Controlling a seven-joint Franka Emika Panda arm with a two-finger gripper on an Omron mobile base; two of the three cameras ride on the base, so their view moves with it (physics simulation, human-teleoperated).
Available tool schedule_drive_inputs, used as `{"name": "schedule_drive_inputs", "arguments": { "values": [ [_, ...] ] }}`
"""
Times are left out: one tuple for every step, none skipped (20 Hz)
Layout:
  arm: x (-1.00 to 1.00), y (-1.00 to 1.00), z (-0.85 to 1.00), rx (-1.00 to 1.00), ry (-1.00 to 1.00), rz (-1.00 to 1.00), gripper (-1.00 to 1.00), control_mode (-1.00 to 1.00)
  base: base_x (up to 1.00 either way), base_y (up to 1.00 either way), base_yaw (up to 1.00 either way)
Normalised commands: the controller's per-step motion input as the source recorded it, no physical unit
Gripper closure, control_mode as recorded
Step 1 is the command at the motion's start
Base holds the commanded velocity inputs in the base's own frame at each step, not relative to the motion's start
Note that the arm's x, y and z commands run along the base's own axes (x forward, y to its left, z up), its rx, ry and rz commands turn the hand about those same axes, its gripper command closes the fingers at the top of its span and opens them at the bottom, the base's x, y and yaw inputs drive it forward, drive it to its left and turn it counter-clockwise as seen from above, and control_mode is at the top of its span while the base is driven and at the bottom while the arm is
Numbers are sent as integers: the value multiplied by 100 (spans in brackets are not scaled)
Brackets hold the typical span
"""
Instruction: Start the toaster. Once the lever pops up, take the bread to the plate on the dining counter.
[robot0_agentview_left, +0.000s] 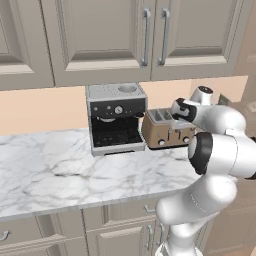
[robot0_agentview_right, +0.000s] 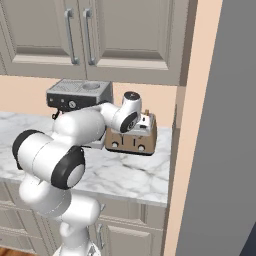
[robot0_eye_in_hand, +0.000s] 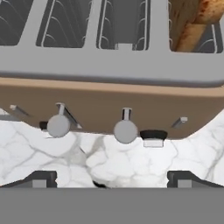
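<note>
My arm (robot0_agentview_left: 210, 200) is a chain of glossy white, rounded shells, thick as pipe elbows, joined by black bands at each joint. A fat black ring caps the elbow joint. Near the wrist sits a small white dome with a dark round cap. My gripper (robot0_eye_in_hand: 112, 179) ends in two small dark finger tips.

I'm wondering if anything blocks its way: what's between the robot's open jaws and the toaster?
Nothing but bare marble worktop. In the hand view, the gripper faces the toaster front, with its knobs and levers.
</note>
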Motion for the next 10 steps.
{"name": "schedule_drive_inputs", "arguments": {
  "values": [
    [11,0,-9,0,0,0,-100,-100,0,0,0],
    [9,0,-6,0,0,0,-100,-100,0,0,0],
    [0,5,-4,0,0,-1,-100,-100,0,0,0],
    [0,7,-4,0,0,0,-100,-100,0,0,0],
    [0,8,0,0,0,-1,-100,-100,0,0,0],
    [0,11,-4,0,0,-1,-100,-100,0,0,0],
    [5,10,-3,0,0,0,-100,-100,0,0,0],
    [13,14,-3,0,0,0,-100,-100,0,0,0],
    [14,11,0,0,0,0,-100,-100,0,0,0],
    [16,18,-1,0,0,-1,-100,-100,0,0,0]
  ]
}}
